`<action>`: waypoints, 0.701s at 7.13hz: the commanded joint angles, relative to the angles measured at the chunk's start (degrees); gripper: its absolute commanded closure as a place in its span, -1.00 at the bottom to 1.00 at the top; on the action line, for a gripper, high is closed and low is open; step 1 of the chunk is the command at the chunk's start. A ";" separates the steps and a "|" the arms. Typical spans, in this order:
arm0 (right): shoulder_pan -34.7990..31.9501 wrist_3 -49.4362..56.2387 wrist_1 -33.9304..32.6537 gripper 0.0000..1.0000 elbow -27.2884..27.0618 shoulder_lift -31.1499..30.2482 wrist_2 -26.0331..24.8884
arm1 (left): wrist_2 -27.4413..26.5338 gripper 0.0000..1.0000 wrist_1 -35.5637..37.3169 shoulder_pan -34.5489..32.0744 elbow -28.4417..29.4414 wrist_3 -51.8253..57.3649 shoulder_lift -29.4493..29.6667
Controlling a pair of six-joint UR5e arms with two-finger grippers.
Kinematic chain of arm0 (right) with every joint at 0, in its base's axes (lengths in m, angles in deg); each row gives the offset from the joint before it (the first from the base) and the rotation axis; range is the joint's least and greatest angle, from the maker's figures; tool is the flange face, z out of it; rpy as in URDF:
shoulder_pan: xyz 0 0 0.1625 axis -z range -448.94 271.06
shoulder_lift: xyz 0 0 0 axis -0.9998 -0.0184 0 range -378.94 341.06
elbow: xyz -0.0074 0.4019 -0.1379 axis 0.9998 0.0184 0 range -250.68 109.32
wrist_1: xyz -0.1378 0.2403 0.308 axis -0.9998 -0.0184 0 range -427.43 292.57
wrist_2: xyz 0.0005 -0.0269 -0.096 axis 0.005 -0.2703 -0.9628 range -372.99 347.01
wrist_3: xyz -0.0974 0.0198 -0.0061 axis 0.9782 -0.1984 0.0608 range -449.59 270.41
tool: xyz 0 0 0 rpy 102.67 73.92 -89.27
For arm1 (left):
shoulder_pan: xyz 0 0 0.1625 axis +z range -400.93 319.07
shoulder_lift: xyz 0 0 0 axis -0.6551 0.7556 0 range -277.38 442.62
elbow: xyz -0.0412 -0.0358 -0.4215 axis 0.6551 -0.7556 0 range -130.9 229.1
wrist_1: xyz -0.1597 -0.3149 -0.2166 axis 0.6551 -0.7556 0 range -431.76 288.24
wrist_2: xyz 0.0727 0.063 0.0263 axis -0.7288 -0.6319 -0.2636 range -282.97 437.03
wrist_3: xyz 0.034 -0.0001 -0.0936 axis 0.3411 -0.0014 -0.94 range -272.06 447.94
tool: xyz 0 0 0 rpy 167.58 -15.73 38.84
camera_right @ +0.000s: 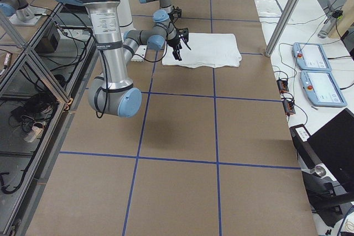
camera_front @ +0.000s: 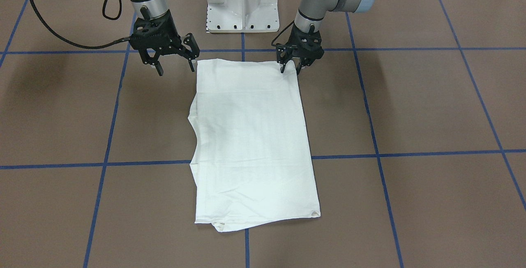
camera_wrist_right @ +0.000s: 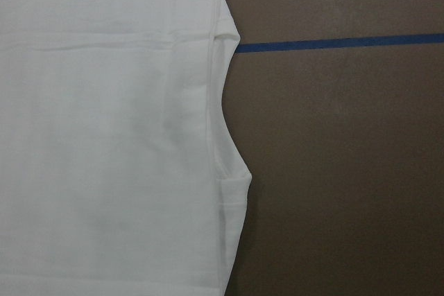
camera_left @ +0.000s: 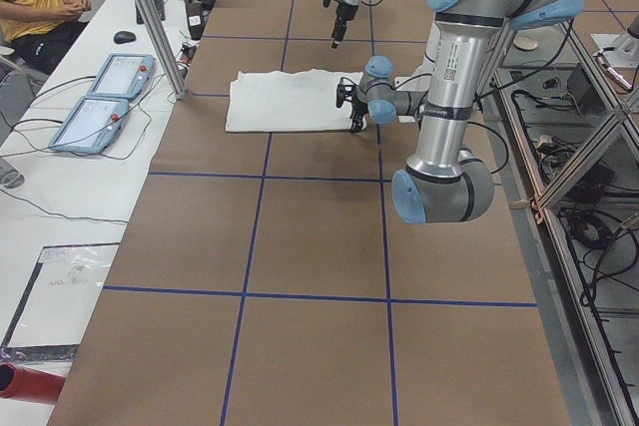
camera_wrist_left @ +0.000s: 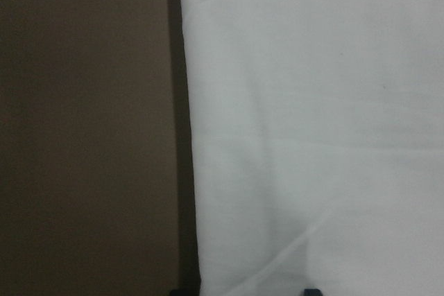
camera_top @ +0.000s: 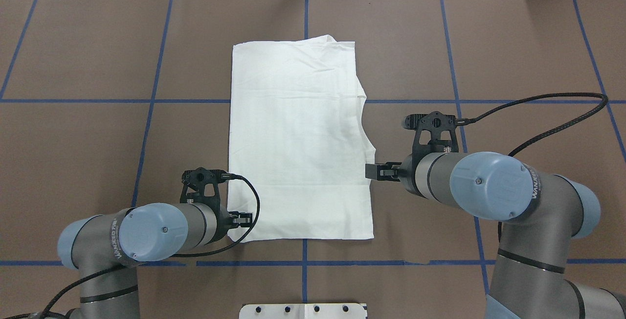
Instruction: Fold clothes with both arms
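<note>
Since the T-shirt point(camera_front: 250, 136) lies as one long narrow rectangle in the middle of the table point(camera_front: 411, 103), with its long axis running away from the robot and its near end just in front of the white pedestal point(camera_front: 242, 5), I judge the lengthwise folds done; no sleeve sticks out, and neither the printed text nor the collar shows, so I take them to be tucked inside; the edge on the robot's right is not clean, with a stepped notch where one layer sits further in than another, and the far end shows a little cloth peeking from under the top layer; the edge on the robot's left runs straight. What I think is left is the crosswise folding, near end over toward the far end, perhaps more than once, and neither near corner is lifted yet. The left gripper point(camera_front: 291, 70) sits low at the near corner on its side, fingers a modest way apart and straddling the cloth edge; in its wrist view both fingertips just show at the bottom with the shirt's border between them, so I read it as not yet closed on anything. The right gripper point(camera_front: 174, 68) is just beside the stepped notch, off the cloth over bare table, fingers spread wide and empty; it looks higher than its partner, though I cannot tell by how much. By my reckoning the job is past halfway.
</note>
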 commanded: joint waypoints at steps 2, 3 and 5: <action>0.09 -1.29 -0.44 -1.00 0.58 -0.01 -1.03 | 0.00 0.91 0.00 0.06 -0.32 -0.08 0.10; 0.79 -6.35 -0.44 -0.95 0.67 0.16 -1.21 | 0.00 1.00 0.00 -0.02 -0.67 -0.08 0.02; 5.95 -26.84 -0.70 -0.72 0.93 0.61 -2.69 | 0.00 1.00 0.00 -0.11 -1.03 -0.08 0.19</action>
